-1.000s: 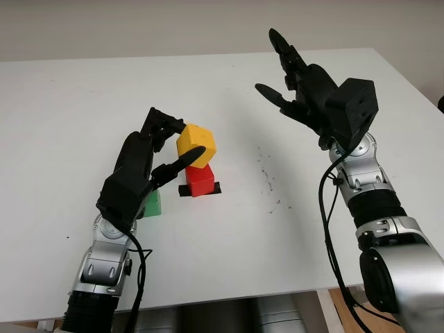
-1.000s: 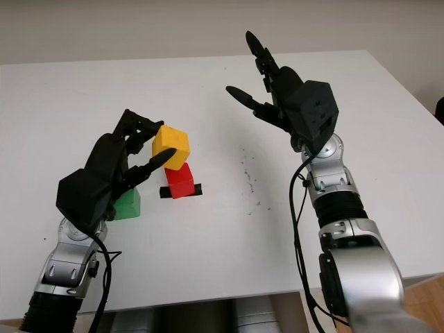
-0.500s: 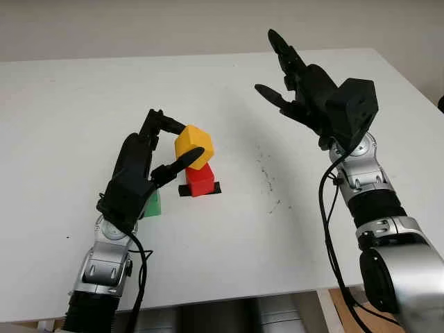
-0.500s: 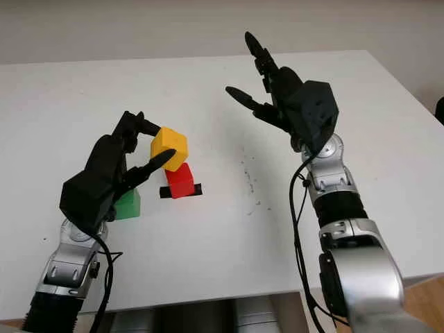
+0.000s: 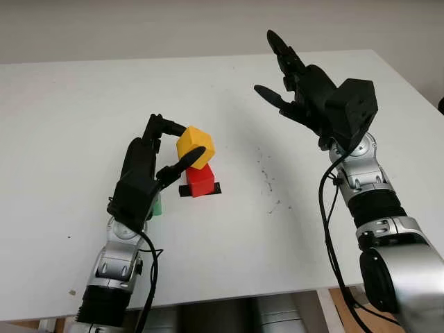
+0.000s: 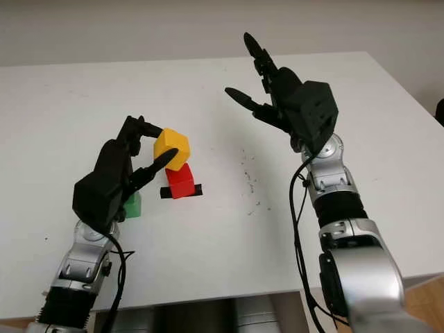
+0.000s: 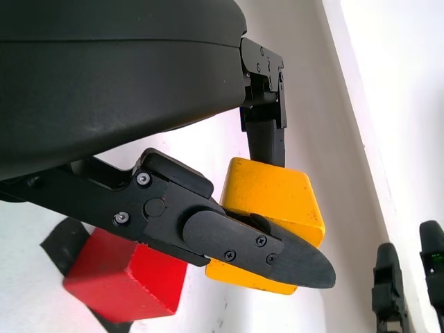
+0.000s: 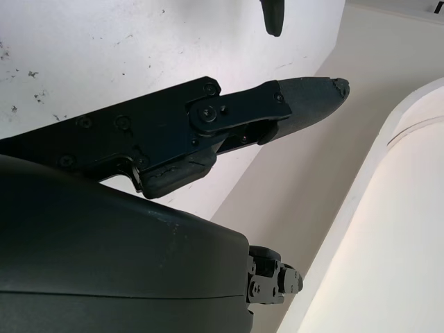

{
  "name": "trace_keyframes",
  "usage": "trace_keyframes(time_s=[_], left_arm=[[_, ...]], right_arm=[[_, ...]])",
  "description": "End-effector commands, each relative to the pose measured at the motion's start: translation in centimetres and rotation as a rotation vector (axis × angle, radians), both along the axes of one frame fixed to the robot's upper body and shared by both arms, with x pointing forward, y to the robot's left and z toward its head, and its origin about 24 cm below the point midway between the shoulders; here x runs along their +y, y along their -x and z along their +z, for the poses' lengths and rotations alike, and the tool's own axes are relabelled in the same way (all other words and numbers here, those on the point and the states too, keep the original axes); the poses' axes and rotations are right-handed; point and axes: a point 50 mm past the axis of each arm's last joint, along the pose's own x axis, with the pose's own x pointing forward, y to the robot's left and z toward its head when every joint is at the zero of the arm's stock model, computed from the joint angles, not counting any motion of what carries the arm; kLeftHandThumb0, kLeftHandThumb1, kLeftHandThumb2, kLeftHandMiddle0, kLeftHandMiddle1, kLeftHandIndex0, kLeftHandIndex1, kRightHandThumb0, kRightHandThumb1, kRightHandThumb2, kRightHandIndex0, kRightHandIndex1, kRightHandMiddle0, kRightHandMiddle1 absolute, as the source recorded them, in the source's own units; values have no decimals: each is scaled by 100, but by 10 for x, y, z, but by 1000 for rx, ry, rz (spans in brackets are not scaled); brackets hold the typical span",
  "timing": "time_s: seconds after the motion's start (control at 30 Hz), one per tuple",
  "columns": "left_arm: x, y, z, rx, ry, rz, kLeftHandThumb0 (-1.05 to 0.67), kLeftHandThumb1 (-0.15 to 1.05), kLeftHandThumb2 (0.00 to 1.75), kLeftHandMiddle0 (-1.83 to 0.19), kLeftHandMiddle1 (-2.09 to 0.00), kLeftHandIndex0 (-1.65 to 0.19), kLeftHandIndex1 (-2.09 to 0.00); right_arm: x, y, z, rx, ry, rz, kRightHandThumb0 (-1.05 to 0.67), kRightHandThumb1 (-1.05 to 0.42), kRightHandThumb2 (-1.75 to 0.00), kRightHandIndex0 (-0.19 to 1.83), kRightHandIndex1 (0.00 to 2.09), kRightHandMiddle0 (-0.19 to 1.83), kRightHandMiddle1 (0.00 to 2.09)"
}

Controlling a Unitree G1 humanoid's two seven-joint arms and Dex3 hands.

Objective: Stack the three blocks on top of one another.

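1. Yellow plastic cube block [image 5: 195, 146] is tilted, pinched in the left hand [image 5: 142, 179], directly above the red plastic cube block [image 5: 201, 180]. Can't tell if the two blocks touch; in the left wrist view yellow [image 7: 267, 225] appears up and to the right of the red one.
2. Left hand fingers [image 7: 260, 244] clamp opposite faces of the yellow block: one finger at the block's 10 o'clock, the other at its 7 o'clock in the head view.
3. Red block sits on a small black flat rectangular marker [image 5: 216, 187] on the white table [image 5: 83, 111], near table centre.
4. Green plastic cube block [image 6: 131, 205] lies on the table at 8 o'clock from the red block, just beside the left hand and partly hidden by it.
5. Right hand [image 5: 305, 97] is raised above the table at 2 o'clock from the stack, well apart, released, holding nothing.
6. Dark speck marks [image 5: 267, 182] on the table at 3 o'clock from the red block.
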Motion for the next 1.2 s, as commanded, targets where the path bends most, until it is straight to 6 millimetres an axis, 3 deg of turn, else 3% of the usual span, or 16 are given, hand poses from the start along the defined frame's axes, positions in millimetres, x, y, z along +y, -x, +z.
trace_keyframes(time_s=[0.0,0.53,0.83,1.17], left_arm=[[-4,2,-17,63,9,-7,-37,105,16,1,-5,-23,-174],[-2,5,-25,140,-70,-24,-37,105,15,-1,-6,-26,-167],[2,13,-17,166,-322,8,-34,105,8,-9,-7,-31,-160],[1,18,-9,162,-462,47,-30,104,6,-14,-6,-33,-153]], right_arm=[[-2,0,4,-13,-9,-3,-80,-105,-18,-18,5,1,5],[-2,0,4,-12,-16,1,-80,-105,-17,-18,5,1,5],[-2,0,4,-15,-12,0,-81,-105,-18,-18,5,0,5],[-3,0,4,-18,-11,2,-80,-105,-18,-17,6,-1,5]])
